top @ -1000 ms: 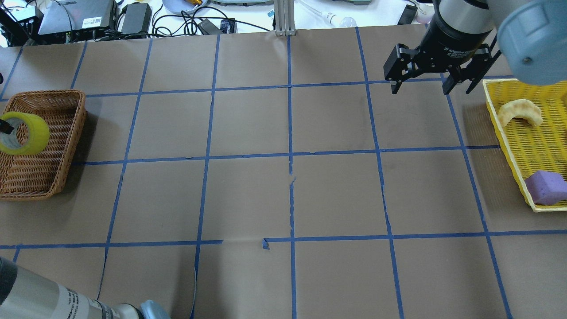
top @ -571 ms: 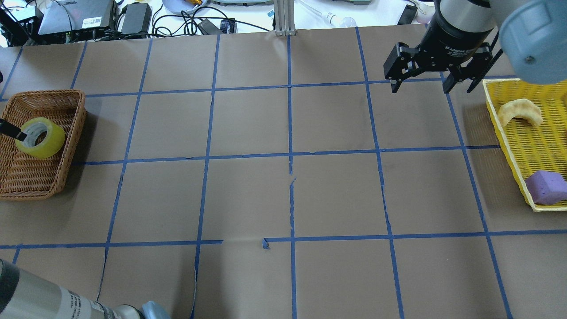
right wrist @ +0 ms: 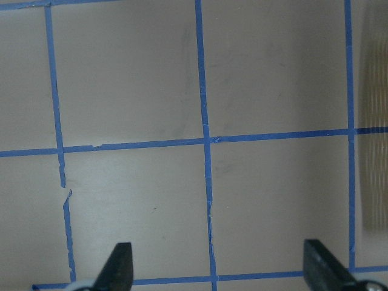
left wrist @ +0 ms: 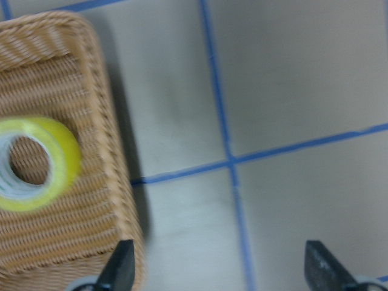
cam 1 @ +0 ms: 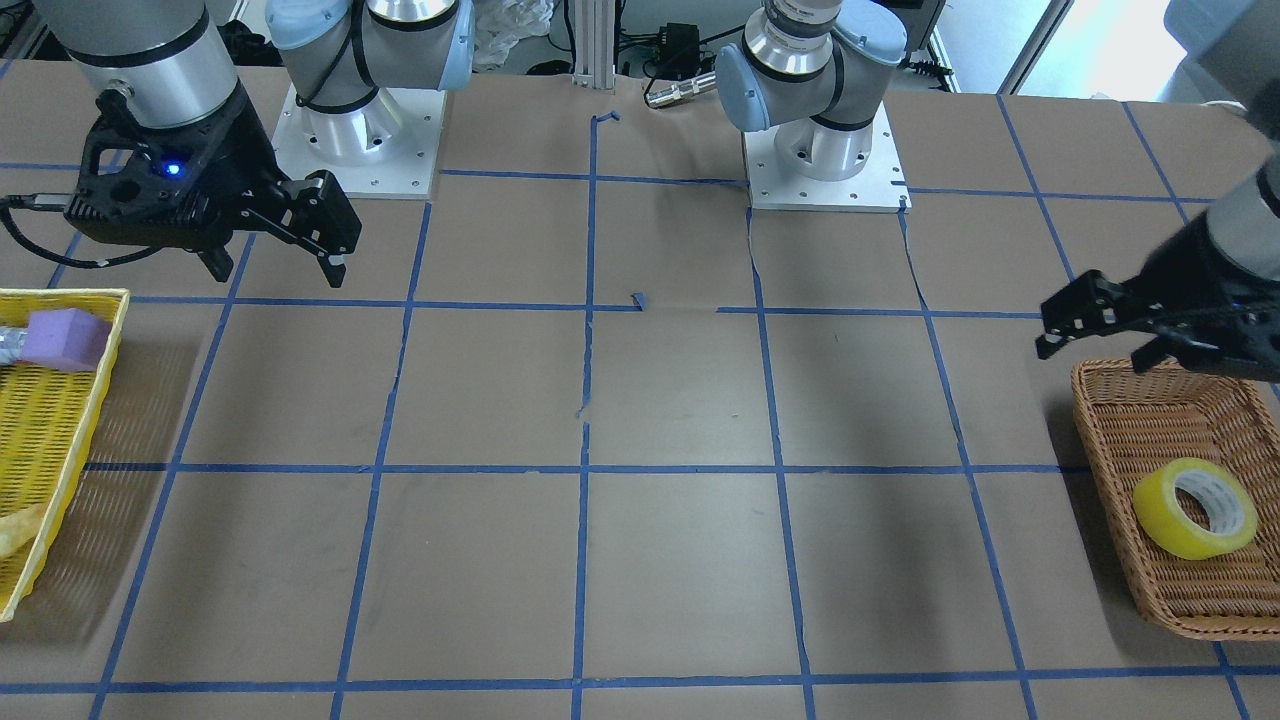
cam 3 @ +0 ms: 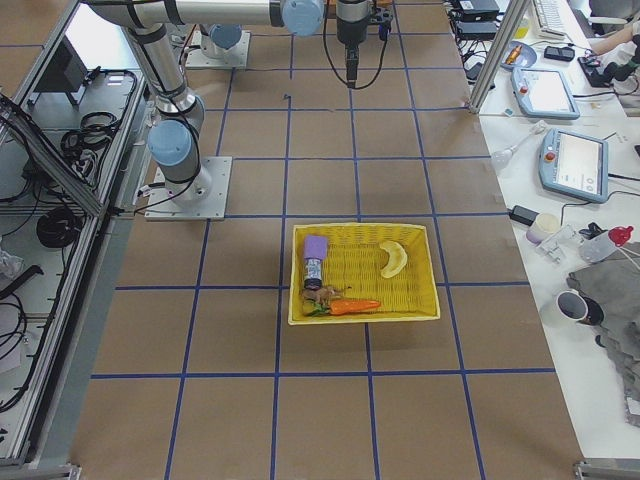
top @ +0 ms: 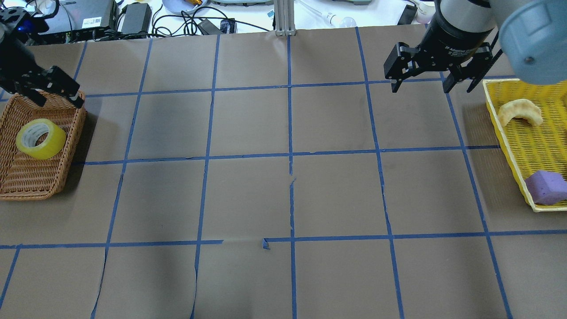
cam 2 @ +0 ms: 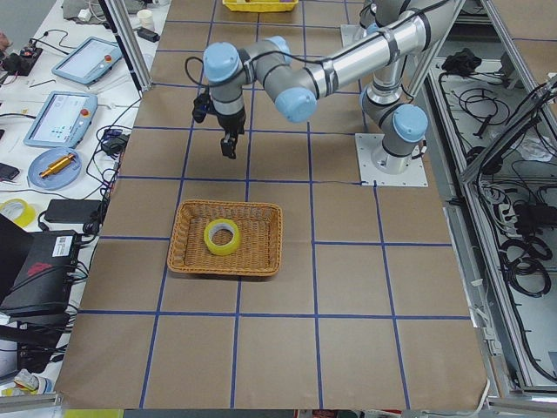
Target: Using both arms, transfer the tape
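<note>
The yellow tape roll [top: 40, 138] lies flat inside the wicker basket [top: 71, 146] at the table's left end. It also shows in the front view [cam 1: 1195, 507], the left side view [cam 2: 222, 237] and the left wrist view [left wrist: 33, 163]. My left gripper [top: 58, 101] is open and empty. It hovers over the basket's far right corner, apart from the tape, as the front view [cam 1: 1095, 350] also shows. My right gripper [top: 420, 88] is open and empty above the table at the far right, next to the yellow basket [top: 502, 128].
The yellow basket holds a purple foam block [top: 547, 187] and a curved bread piece [top: 520, 111]; the right side view also shows a carrot [cam 3: 350, 305] in it. Cables and electronics [top: 133, 17] line the far table edge. Blue tape lines grid the brown table.
My left gripper held the tape above the wicker basket, lowered it in and let go. It has opened and drawn back toward the far edge. The right arm barely moved.
</note>
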You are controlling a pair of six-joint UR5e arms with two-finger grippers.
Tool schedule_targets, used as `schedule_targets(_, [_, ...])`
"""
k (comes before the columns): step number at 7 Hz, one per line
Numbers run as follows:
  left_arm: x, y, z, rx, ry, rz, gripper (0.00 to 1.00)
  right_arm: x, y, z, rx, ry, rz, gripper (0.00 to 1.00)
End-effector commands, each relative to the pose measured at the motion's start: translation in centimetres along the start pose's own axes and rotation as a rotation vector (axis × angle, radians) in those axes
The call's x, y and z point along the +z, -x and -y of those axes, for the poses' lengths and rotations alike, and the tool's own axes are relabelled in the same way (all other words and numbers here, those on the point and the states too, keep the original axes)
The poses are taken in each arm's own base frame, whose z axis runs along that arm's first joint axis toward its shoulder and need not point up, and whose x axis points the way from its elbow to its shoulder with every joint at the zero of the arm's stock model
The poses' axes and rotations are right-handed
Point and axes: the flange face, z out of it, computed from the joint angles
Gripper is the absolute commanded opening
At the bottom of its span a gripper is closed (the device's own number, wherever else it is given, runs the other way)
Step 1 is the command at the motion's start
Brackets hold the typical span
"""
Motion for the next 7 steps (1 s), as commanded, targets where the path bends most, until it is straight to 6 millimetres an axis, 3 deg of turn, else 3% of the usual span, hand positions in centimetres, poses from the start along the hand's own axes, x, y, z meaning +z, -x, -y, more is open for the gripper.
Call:
schedule_targets(1, [-3.2,-15.6,-2.9,-0.161,-0.030,0.015,1.00,0.9,0.0,-0.9,0.001,0.079,-0.003,1.00])
schedule_targets(2, [-3.4,-19.2,-3.6,-0.134,-0.047,0.030,1.00,1.2,0.0,-1.1,0.001,0.107,-0.007,1.00])
schedule_targets(4, [-4.4,-23.4,-5.9,-0.214,-0.076,0.041,1.00,1.8,0.1,-1.3,-0.001,0.130,0.000,1.00])
schedule_targets(7, [-3.9,-24.4,-6.7,-0.176,-0.065,0.039,1.00,2.4,0.0,-1.5,-0.001,0.150,-0.010,1.00])
